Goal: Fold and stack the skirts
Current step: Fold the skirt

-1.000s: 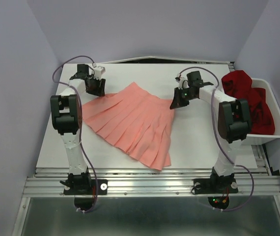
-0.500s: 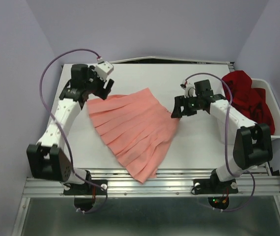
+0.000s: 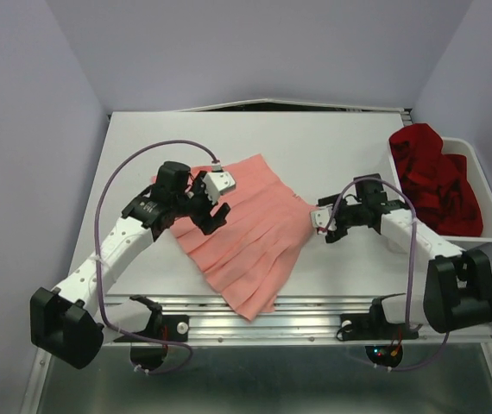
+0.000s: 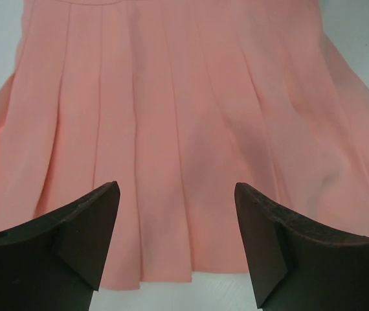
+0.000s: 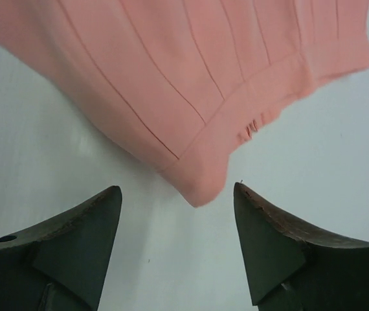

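The salmon-pink skirt (image 3: pixel 248 231) lies spread flat on the white table (image 3: pixel 332 147), pleats fanning toward the near edge. My left gripper (image 3: pixel 211 217) hovers open over its left part; in the left wrist view (image 4: pixel 175 186) the pleats (image 4: pixel 184 116) fill the frame and an edge of the cloth shows between the fingers. My right gripper (image 3: pixel 320 226) stands open just right of the skirt's waistband corner (image 5: pixel 201 191), which points into the gap without touching either finger. The deep red skirt (image 3: pixel 432 177) lies bunched in the bin.
A white plastic bin (image 3: pixel 457 247) stands at the table's right edge. The pink skirt's lowest tip (image 3: pixel 250 309) reaches over the near edge onto the metal rail (image 3: pixel 315 304). Purple cables loop over both arms.
The right gripper has opened and let go of the pink skirt's corner. Both arms have drawn toward the near side, the left one swinging from the far-left corner to above the skirt, which shifted nearer.
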